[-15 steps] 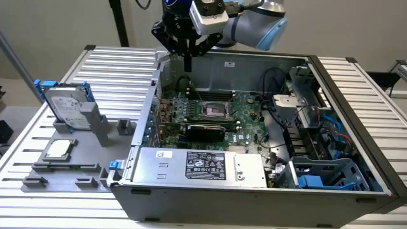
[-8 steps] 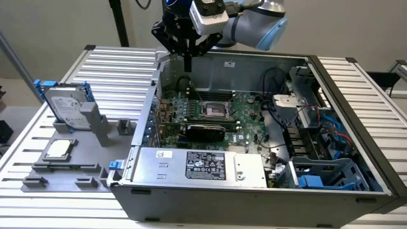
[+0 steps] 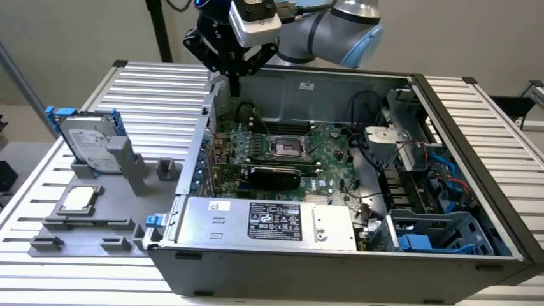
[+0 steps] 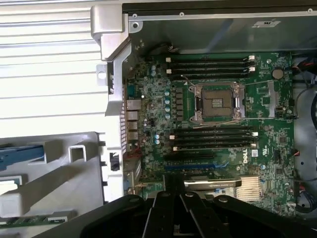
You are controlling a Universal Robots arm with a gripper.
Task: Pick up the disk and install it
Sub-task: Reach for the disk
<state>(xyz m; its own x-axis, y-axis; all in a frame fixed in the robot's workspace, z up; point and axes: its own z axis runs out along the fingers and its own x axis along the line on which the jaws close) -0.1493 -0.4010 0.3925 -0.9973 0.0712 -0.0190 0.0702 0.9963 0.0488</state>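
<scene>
Operator: Location of the disk?

Reference: Stood on edge in a slot of the grey fixture, on the worktop outside the open computer case, toward the exterior view's left. Label face outward, blue carrier rails along the edges. Probably parked upright to leave both flat faces free for a pinch from above.

Operator: State of the tool?

Reference: Fingers together, nothing clamped between them. Hangs pointing straight down over the far corner of the case, just inside its wall, above the motherboard. Confirmed in the wrist view: tool closed, looking down on the CPU socket.

Operator: Disk relative to tool?

Reference: Well apart, no contact. Lower than the tool and off toward the exterior view's left, on the other side of the case wall. Blue strip beside the fixture in the wrist view, likely one carrier rail.

Operator: Anything close to the disk?

Reference: CPU chip, lying flat on the same fixture, just in front; not the target.

Operator: Task status?

Reference: Judged at the outset: disk not yet picked up, not yet installed
</scene>
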